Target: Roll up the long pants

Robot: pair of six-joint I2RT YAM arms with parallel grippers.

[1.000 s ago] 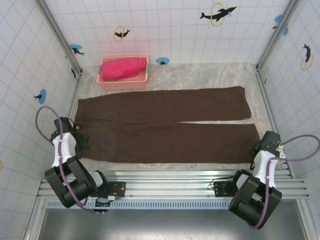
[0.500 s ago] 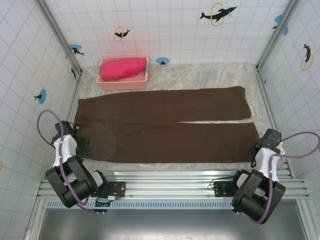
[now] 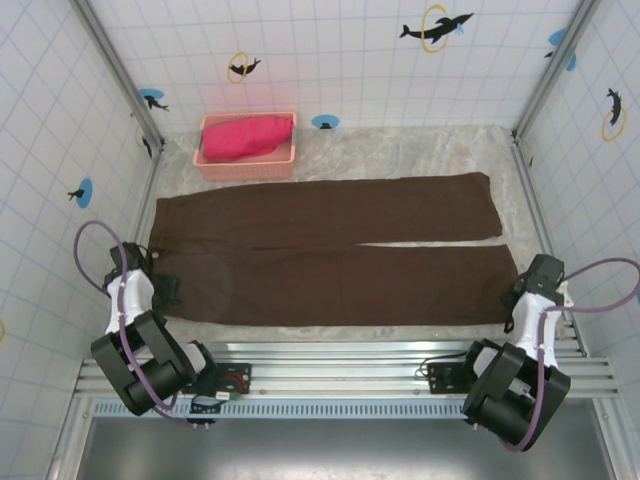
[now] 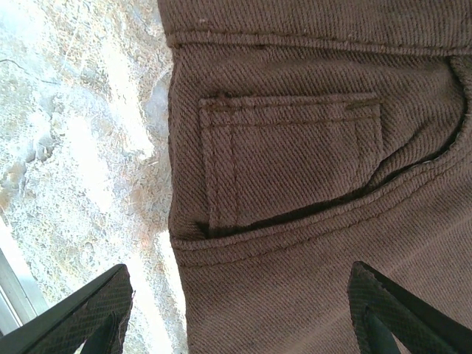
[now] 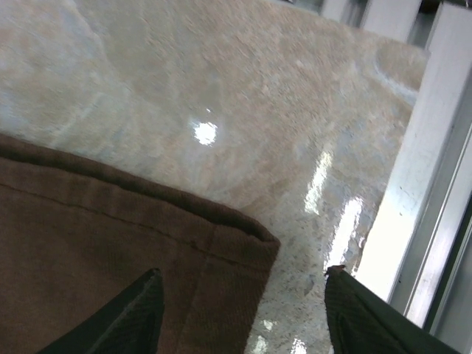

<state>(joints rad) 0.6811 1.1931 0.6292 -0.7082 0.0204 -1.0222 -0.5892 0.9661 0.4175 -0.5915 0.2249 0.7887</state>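
1. where the dark brown soft fabric long pants (image 3: 330,250) lie, they are spread flat across the pale mottled table (image 3: 400,150), waist to the left and both legs running right, side by side.
2. the left gripper (image 3: 163,287) hangs over the near corner of the waist; from its wrist its black fingers (image 4: 96,310) stand wide apart above a small stitched pocket (image 4: 291,158), with nothing held.
3. the right gripper (image 3: 522,297) sits at the hem corner of the nearer leg, its dark fingers (image 5: 125,317) also spread wide, one over the cloth and one over bare table, gripping nothing; whether they touch the fabric i cannot tell.
4. beyond the waist end, a pink plastic basket (image 3: 247,168) holds a bright pink-red cloth (image 3: 245,135), just apart from the pants.
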